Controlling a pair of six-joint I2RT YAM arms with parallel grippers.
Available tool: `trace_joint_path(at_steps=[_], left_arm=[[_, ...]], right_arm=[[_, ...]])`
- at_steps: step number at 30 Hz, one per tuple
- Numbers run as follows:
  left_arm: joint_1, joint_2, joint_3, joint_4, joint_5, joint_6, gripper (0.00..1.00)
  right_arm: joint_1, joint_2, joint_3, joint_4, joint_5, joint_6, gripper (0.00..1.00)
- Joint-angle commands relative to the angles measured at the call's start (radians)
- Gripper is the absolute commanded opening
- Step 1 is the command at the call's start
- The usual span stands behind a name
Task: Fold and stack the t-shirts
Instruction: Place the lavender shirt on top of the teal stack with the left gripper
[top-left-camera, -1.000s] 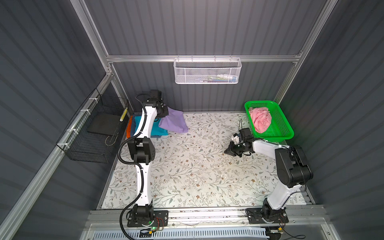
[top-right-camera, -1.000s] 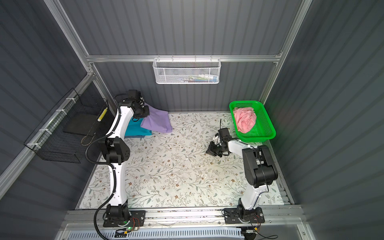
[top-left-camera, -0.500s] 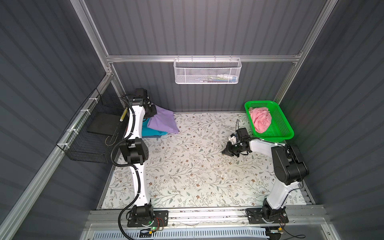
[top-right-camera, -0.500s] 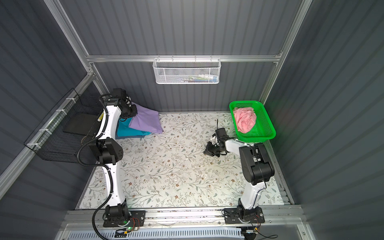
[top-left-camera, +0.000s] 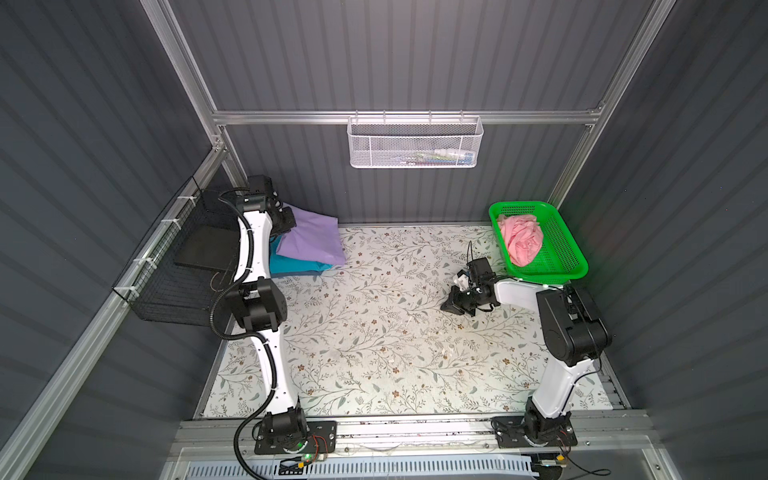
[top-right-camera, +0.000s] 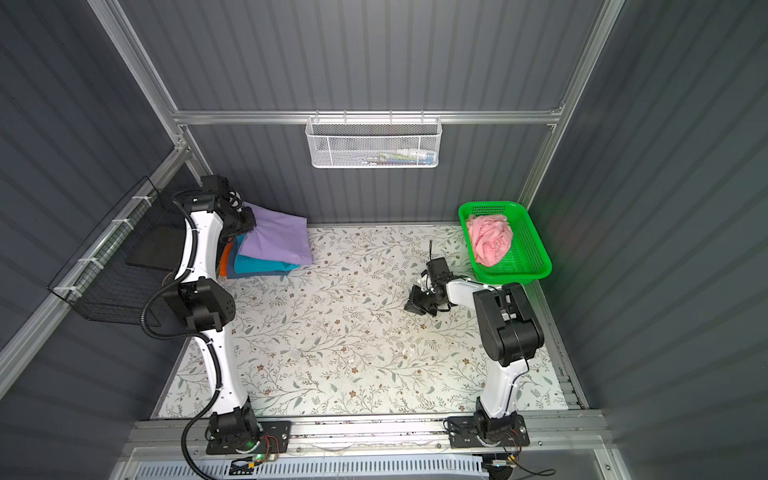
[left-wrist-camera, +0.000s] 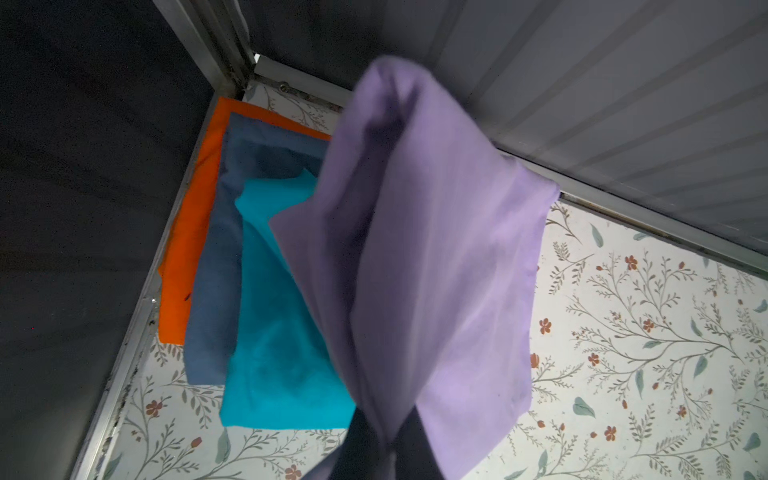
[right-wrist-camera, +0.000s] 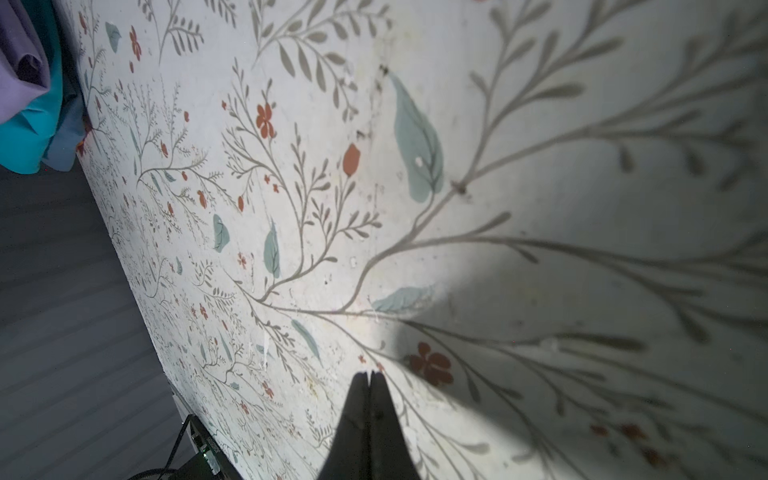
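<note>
The left hand (top-left-camera: 286, 219) reaches into the far left corner of the tabletop (top-left-camera: 374, 332). There the lavender t-shirt (top-left-camera: 309, 241) drapes over the teal t-shirt (left-wrist-camera: 282, 332), grey-blue t-shirt (left-wrist-camera: 212, 291) and orange t-shirt (left-wrist-camera: 187, 249) — apparently to top the stack. Cloth runs between its fingers; whether they pinch it, I cannot tell. The right hand (right-wrist-camera: 369, 376) hovers closed and empty near the green basket (top-left-camera: 579, 266) — likely because the crumpled pink t-shirt (top-left-camera: 519, 243) inside comes next.
</note>
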Motion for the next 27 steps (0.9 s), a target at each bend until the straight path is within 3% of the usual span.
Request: trace_joint_path(at_steps=[1,2,4,9,11,16,19,27], left_arm=[[0.009,0.017,-0.013,-0.005,-0.083,0.008,0.48],[0.009,0.017,-0.017,-0.004,-0.103,0.005,0.56],[0.009,0.014,-0.022,-0.004,-0.120,0.001,0.62],[0.009,-0.021,-0.052,0.008,-0.126,-0.012,0.64],[0.006,-0.042,-0.087,0.016,-0.098,-0.026,0.59],[-0.062,-0.084,-0.205,0.052,-0.088,-0.032,0.18],[-0.104,-0.074,-0.244,0.070,-0.112,-0.034,0.12],[-0.099,-0.046,-0.418,0.182,-0.233,-0.061,0.06]], right_arm=[[0.004,0.017,0.007,0.018,-0.014,0.011,0.00],[0.005,0.019,0.006,0.021,-0.017,0.012,0.00],[0.007,0.023,0.003,0.027,-0.019,0.014,0.00],[0.010,0.026,-0.006,0.043,-0.025,0.018,0.00],[0.010,0.027,-0.014,0.053,-0.028,0.020,0.00],[0.012,0.027,-0.031,0.079,-0.038,0.029,0.00],[0.013,0.024,-0.040,0.090,-0.047,0.031,0.00],[0.021,-0.010,-0.072,0.115,-0.046,0.031,0.00]])
